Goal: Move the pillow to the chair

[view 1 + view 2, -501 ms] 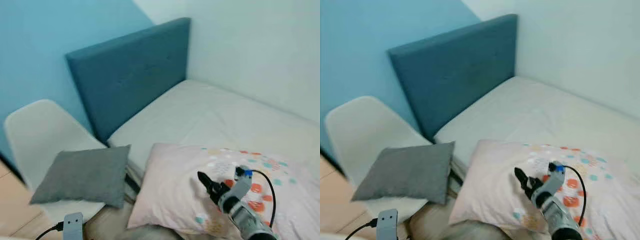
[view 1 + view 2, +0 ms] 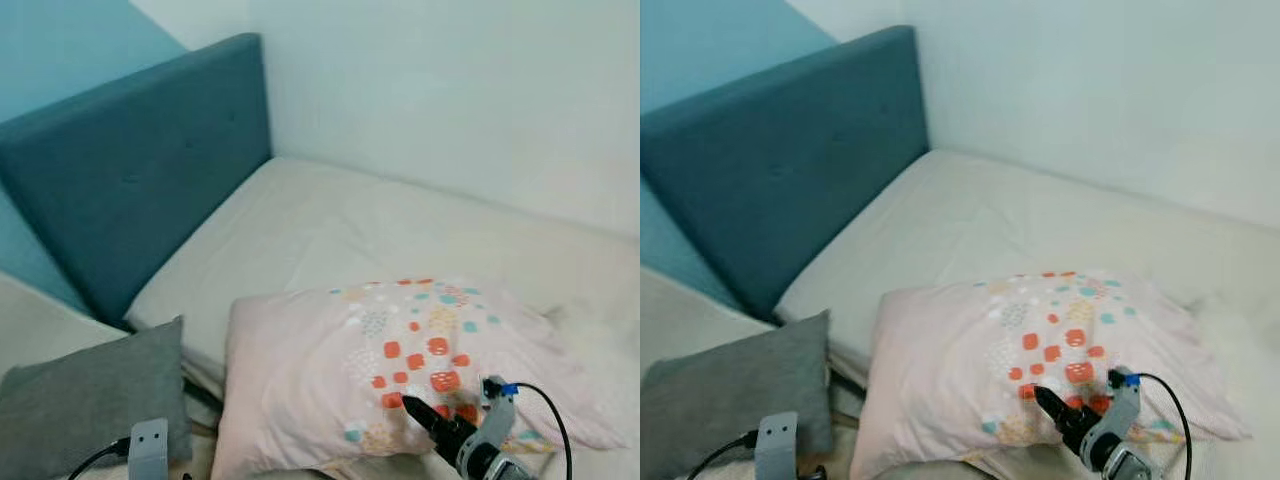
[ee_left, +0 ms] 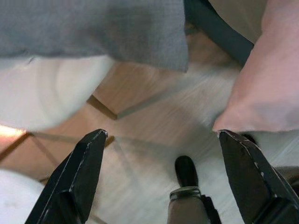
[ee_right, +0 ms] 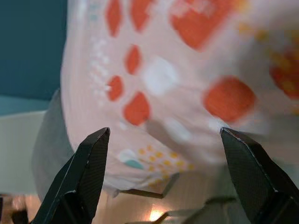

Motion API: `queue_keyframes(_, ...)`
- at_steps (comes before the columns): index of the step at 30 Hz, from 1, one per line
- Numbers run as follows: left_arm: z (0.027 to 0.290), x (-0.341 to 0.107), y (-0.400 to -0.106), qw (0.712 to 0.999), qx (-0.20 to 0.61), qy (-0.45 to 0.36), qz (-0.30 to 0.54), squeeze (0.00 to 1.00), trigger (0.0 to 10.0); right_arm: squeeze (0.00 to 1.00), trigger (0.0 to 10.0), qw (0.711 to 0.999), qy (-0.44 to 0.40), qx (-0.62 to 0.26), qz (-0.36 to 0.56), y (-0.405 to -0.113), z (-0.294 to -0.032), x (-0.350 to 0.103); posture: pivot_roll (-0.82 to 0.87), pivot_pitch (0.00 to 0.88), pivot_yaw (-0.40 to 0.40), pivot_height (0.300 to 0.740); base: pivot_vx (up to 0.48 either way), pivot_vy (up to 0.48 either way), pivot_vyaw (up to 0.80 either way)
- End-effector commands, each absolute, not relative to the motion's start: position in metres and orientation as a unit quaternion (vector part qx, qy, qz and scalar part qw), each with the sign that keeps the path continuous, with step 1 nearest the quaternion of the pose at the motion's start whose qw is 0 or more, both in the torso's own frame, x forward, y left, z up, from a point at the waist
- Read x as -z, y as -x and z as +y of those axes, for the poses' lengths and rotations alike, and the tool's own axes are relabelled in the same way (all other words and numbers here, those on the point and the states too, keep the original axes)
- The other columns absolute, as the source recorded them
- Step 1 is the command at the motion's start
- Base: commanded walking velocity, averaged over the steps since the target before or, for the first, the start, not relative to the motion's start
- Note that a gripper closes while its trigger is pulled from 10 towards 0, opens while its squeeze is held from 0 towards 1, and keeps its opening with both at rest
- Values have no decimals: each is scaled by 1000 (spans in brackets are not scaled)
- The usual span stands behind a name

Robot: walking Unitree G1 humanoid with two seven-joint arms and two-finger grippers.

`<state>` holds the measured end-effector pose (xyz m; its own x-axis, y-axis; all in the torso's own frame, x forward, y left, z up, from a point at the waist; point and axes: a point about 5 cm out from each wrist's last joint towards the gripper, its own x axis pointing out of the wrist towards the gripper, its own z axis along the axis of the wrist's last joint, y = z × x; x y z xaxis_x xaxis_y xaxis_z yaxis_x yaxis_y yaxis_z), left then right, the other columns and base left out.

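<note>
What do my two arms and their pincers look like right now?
The right arm is silver, with a blue fitting, a looping black cable and a black pincer. The left pincer has long black tapered fingers; its silver wrist block trails a black cable.

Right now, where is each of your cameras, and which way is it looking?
Left eye, on head: looks down at the bed and pink pillow; right pincer shows.
Right eye, on head: same scene, grey pillow to the left.
Left wrist: looks past open left pincer at the floor.
Right wrist: looks past open fingers at the pink pillow.
All four share the pink pillow.
</note>
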<state>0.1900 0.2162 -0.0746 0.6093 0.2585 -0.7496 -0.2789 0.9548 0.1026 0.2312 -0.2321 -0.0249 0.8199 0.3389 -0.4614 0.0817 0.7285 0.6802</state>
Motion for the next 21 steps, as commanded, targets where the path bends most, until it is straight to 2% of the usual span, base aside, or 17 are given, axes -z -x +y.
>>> queue_keyframes(1, 219, 77, -184, 892, -145, 0, 428, 0, 10000, 0, 10000, 875, -371, -61, 306, -226, -229, 30, -175, 58, 49, 740, 0, 0, -681)
queue_keyframes(21, 219, 81, -176, 885, -126, -37, 447, 0, 10000, 0, 10000, 866, -359, -16, 347, -230, -212, 42, -161, 35, 50, 740, 0, 0, -682)
